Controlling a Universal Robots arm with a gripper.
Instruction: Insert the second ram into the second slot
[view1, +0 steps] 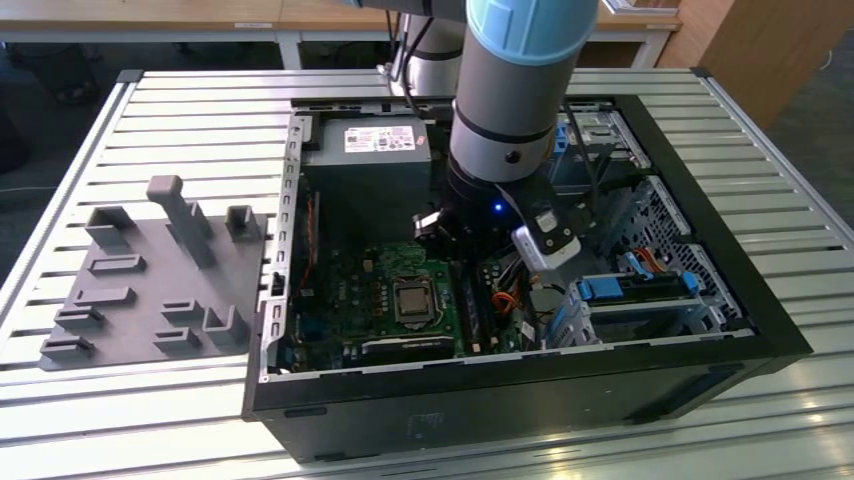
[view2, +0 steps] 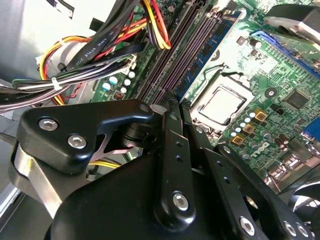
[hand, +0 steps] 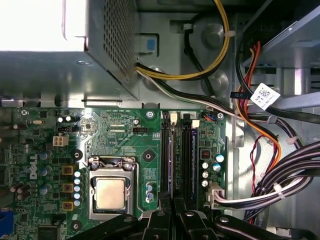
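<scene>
Four long black memory slots (hand: 165, 155) lie beside the CPU socket (hand: 111, 192). Thin blue ram edges (hand: 171, 160) stand upright in them; in the second wrist view one blue stick (view2: 216, 42) sits seated on the socket's side. I cannot tell which of them is the second ram. My gripper (hand: 172, 201) hangs just above the far end of the slots. Its black fingers (view2: 167, 120) are pressed together and shut, with nothing visible between them. In the exterior view the gripper (view1: 461, 250) is low inside the open computer case (view1: 694, 330).
Bundled cables (hand: 280, 175) run close beside the slots. The power supply (view1: 367, 160) fills the back of the case. A drive cage with light-blue latches (view1: 641, 290) stands at the exterior view's right. A grey parts fixture (view1: 147, 280) rests on the slatted table at the exterior view's left.
</scene>
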